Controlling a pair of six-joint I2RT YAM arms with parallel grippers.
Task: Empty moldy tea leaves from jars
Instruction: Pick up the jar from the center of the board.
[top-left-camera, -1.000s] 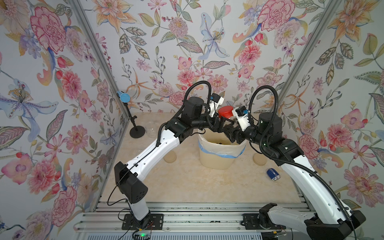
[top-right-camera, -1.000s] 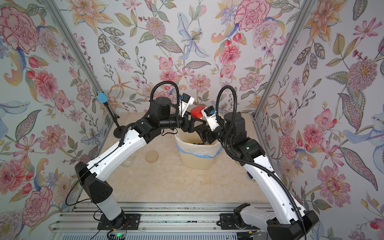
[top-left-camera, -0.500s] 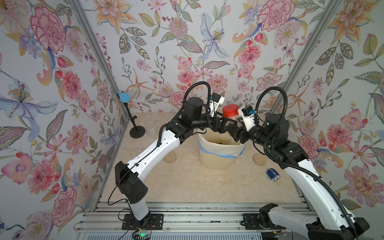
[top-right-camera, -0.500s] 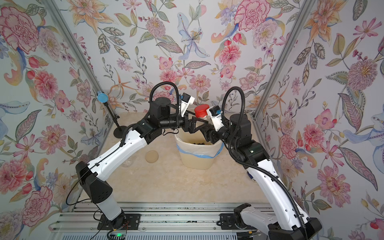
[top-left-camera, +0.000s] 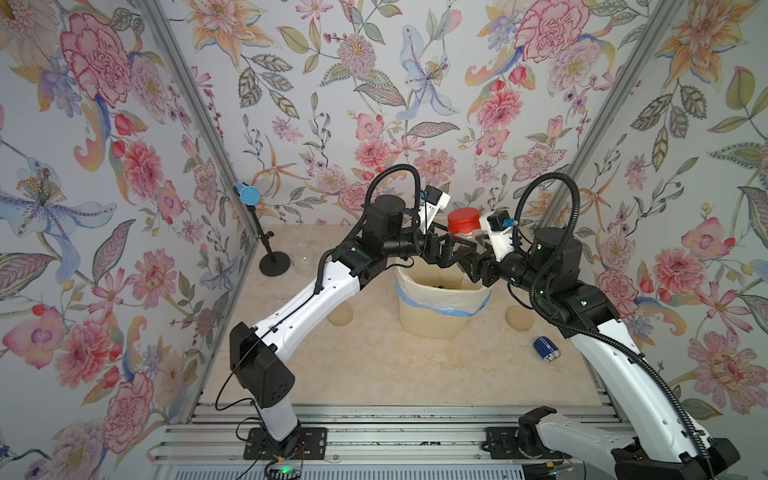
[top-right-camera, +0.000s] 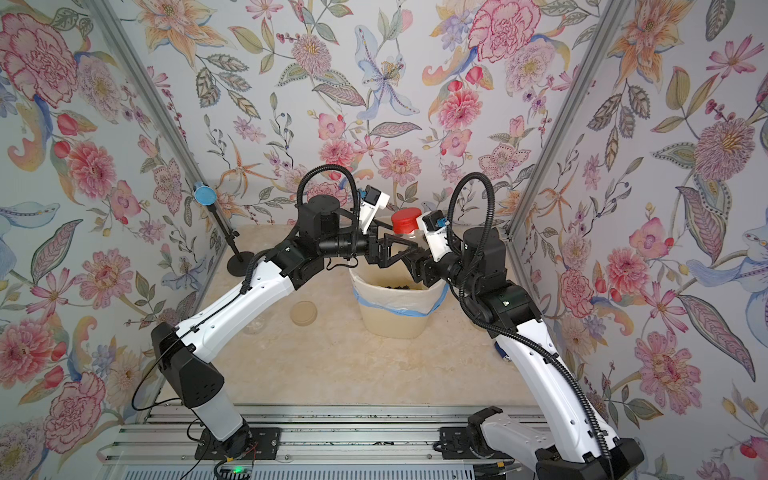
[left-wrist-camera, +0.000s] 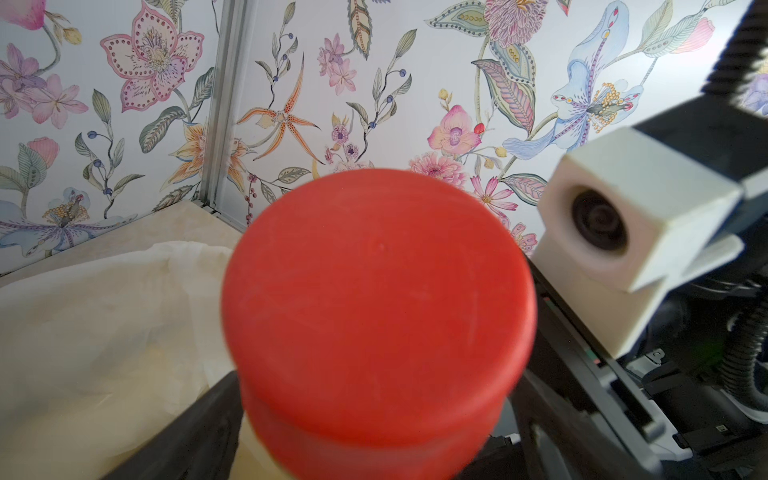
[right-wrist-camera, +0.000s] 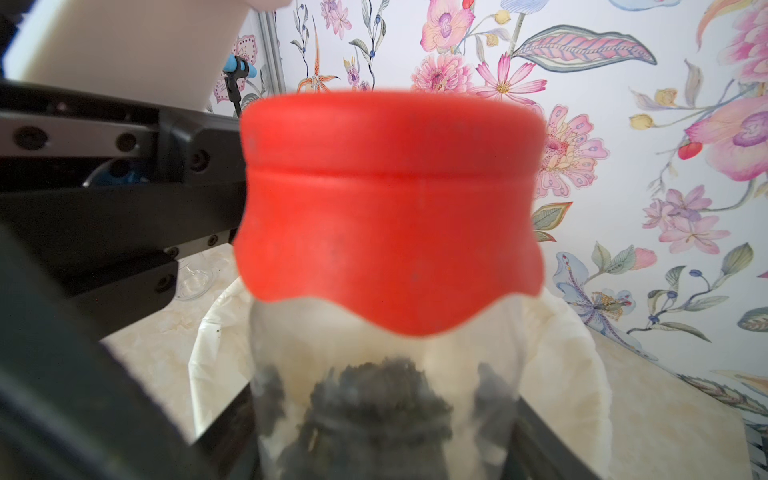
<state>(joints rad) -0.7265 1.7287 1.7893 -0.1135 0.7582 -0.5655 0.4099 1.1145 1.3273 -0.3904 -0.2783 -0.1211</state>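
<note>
A clear jar with a red cap (top-left-camera: 463, 219) (top-right-camera: 406, 220) hangs upright over the cream bin (top-left-camera: 432, 322) (top-right-camera: 395, 318). My right gripper (top-left-camera: 473, 254) (right-wrist-camera: 382, 440) is shut on the jar's body, and dark tea leaves (right-wrist-camera: 374, 399) show through the wall between its fingers. My left gripper (top-left-camera: 453, 248) (left-wrist-camera: 374, 440) stands open. Its black fingers (left-wrist-camera: 199, 424) flank the red cap (left-wrist-camera: 378, 307) without pressing it. More tea leaves (top-left-camera: 440, 286) (top-right-camera: 395, 286) lie inside the bin. An open clear jar (top-left-camera: 303, 257) stands at the back left. Another clear jar (top-right-camera: 253, 324) sits under my left arm.
Two beige lids (top-left-camera: 340, 318) (top-left-camera: 519, 319) lie on the table on either side of the bin. A small blue object (top-left-camera: 546, 348) lies near the right wall. A black stand with a blue top (top-left-camera: 272, 266) is in the back left corner.
My left gripper has opened off the red cap. The right gripper has shifted the jar slightly to the right and brought it upright.
</note>
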